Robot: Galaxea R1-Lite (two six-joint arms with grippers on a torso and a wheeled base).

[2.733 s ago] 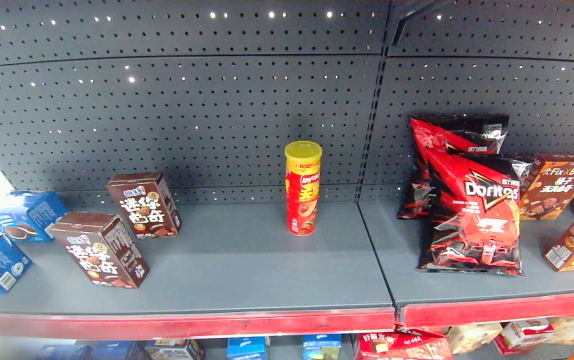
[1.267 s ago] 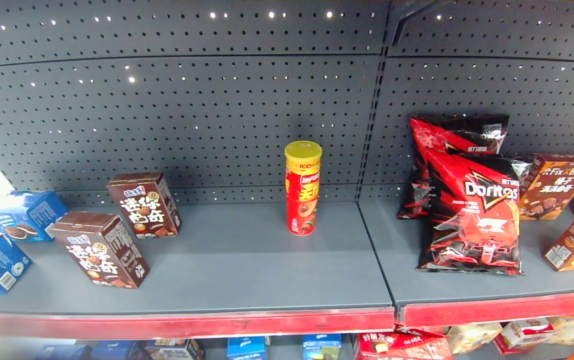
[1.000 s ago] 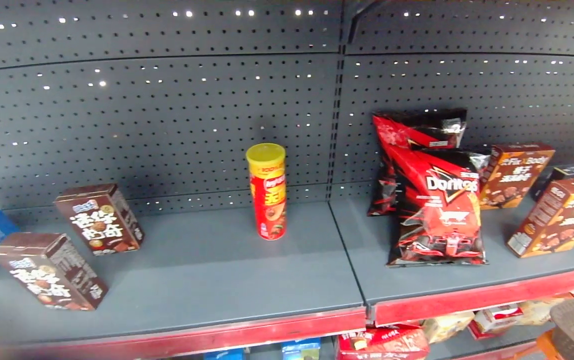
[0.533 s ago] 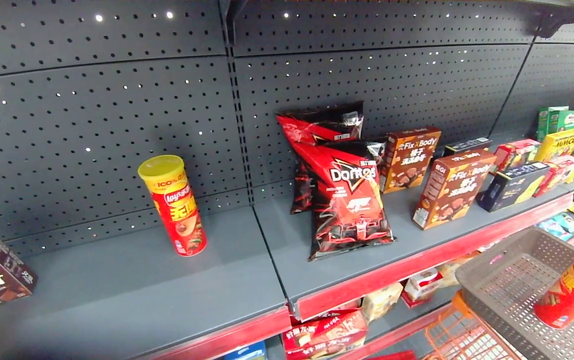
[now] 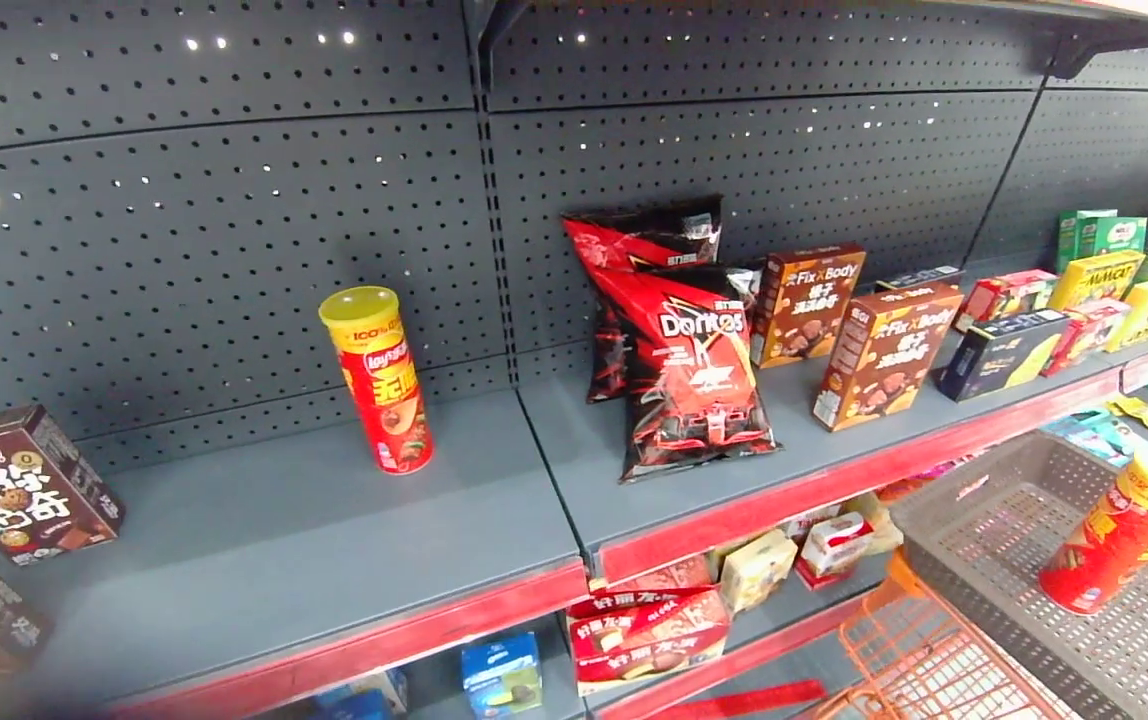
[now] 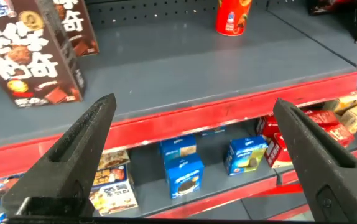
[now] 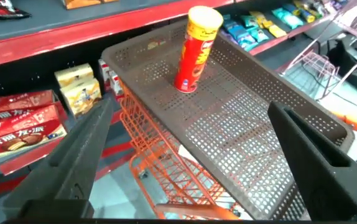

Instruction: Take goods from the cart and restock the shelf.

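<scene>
Right hand (image 7: pixel 192 106): fingers spread wide, holding nothing, hanging above the grey cart basket (image 7: pixel 247 124). Left hand (image 6: pixel 194 102): also spread and holding nothing, level with the red front edge of the shelf (image 5: pixel 334 530). Nearest goods: one red chip can (image 5: pixel 1119 530) with a yellow lid, standing in the basket and leaning a little, near the side closest to the shelf. Orange cart frame (image 5: pixel 924 660) under the basket. Farther, on the shelf: a matching can (image 5: pixel 379 380) upright near the back panel, bare shelf around it; red-and-black chip bags (image 5: pixel 694 370) in the next bay; brown cookie boxes (image 5: pixel 4 490) at the left. Change: over the last second or so the whole head view swung right. The shelf goods only slid across the picture and have not moved; the basket came into view at the lower right. Judgement: attention has turned from shelf to cart, so the fetch step is starting. The right hand is the better placed for the can; it likely belongs beside its twin.
</scene>
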